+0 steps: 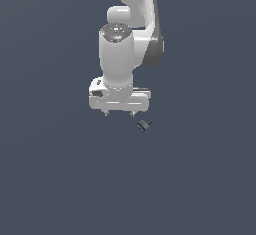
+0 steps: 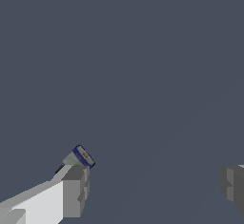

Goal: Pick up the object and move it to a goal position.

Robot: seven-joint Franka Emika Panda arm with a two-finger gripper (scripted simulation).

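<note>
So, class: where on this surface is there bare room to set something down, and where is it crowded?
Nearly all of the grey surface is bare: everything to either side of the arm and all the ground below it in the exterior view. The only crowded spot is under the open gripper, where the object lies beside one finger.

The gripper point(image 1: 120, 113) hung in the middle of the exterior view, under the arm point(image 1: 131, 34), which came down from twelve o'clock. The object point(image 1: 144, 126) lay just beside the gripper, at about four o'clock from it, toward the exterior view's right and a little lower. In the wrist view the object point(image 2: 80, 157) sat close by one fingertip point(image 2: 75, 189), outside the span between the two; the other fingertip point(image 2: 232, 185) stood well apart from it.
</note>
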